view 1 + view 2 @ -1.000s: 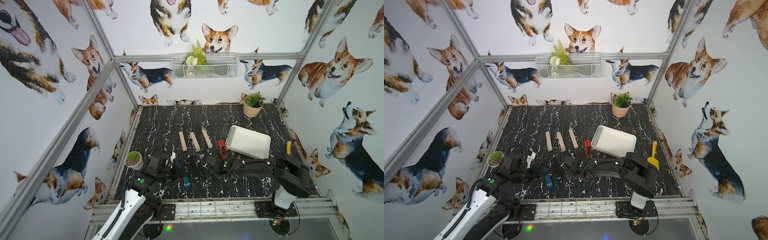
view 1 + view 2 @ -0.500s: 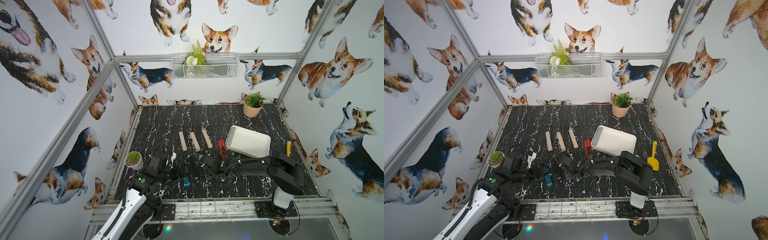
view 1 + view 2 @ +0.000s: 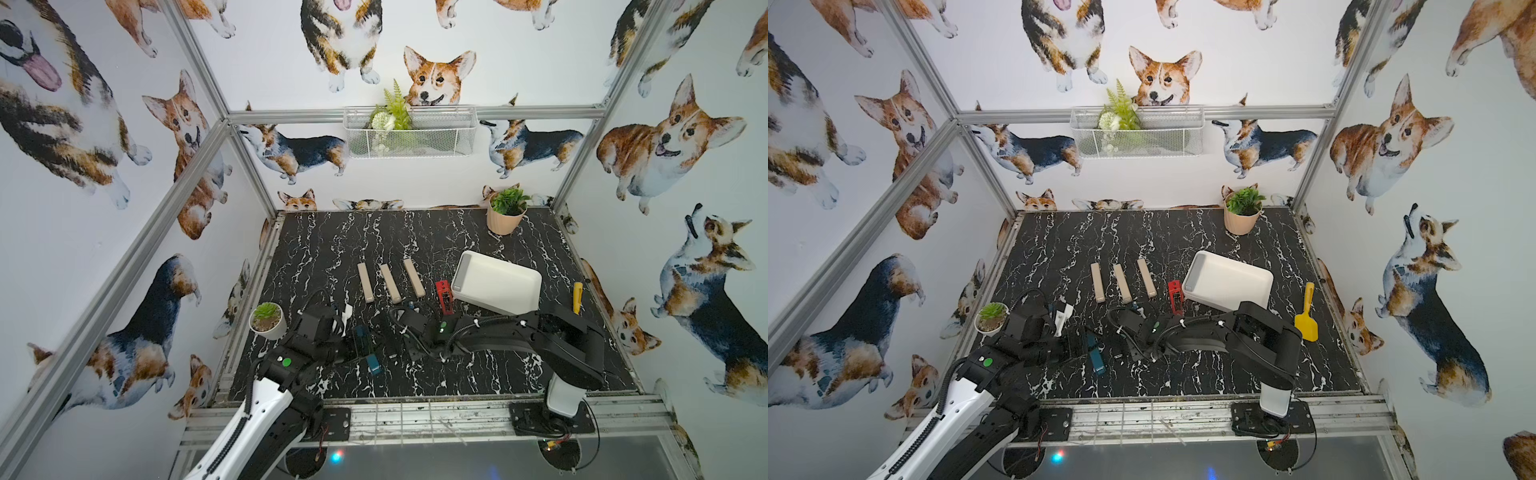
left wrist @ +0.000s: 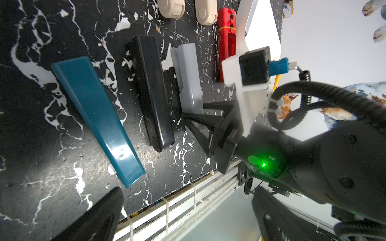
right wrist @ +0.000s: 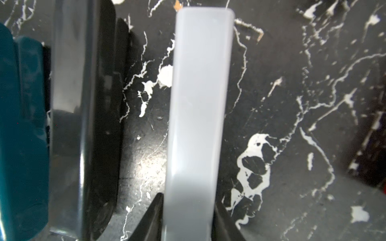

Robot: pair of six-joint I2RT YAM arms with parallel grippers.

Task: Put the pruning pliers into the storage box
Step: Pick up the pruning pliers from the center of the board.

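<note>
My right gripper (image 5: 188, 208) is shut on one end of the grey pruning pliers (image 5: 200, 104), which lie on the table with a finger pressed to each side. Beside them lie the black pliers (image 4: 152, 94) and the teal pliers (image 4: 98, 119). Further back are the red pliers (image 3: 444, 297) and three beige pliers (image 3: 390, 283) in a row. The white storage box (image 3: 496, 286) stands tilted at the right with nothing in it. My left gripper (image 4: 188, 200) hovers open near the teal pliers, holding nothing.
A yellow scoop (image 3: 1307, 320) lies right of the box. A small potted plant (image 3: 267, 320) stands at the front left and a beige potted plant (image 3: 505, 214) at the back right. A wire basket (image 3: 409, 133) hangs on the back wall.
The right gripper's jaws have closed in on the grey pliers. Both arms stay nearly where they were.
</note>
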